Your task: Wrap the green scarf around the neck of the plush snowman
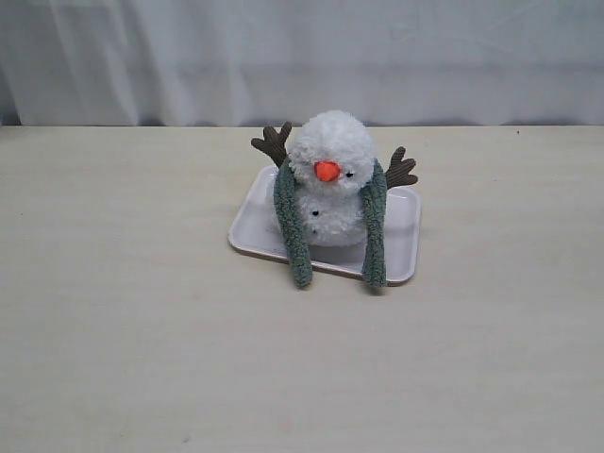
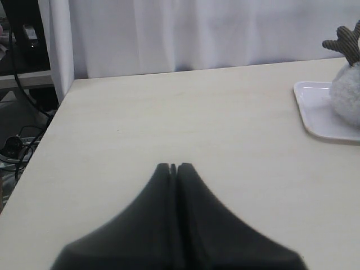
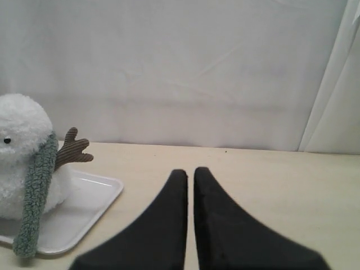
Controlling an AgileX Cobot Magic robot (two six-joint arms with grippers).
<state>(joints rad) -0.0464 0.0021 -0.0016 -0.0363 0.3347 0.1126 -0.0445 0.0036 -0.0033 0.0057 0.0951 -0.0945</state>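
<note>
1. Grippers first: the left gripper (image 2: 173, 166) has its jaws pressed together on nothing, and the right gripper (image 3: 190, 171) is closed to a thin slit, also empty. Both hang over bare table (image 1: 142, 330), apart from the snowman (image 1: 330, 151).
2. We see the scarf (image 1: 375, 226) passing behind the neck (image 1: 326, 189). Both ends hang down the front, left and right of the buttons, over the near edge of the tray (image 1: 250, 222).
3. We judge it draped but not wrapped; crossing the ends remains.
4. To do this well, we should open wide, pinch one end low near its tip, and lift it clear of the tray rim.
5. We would carry it across under the nose to the far side, pulling gently. The plush looks light and could tip or slide.
</note>
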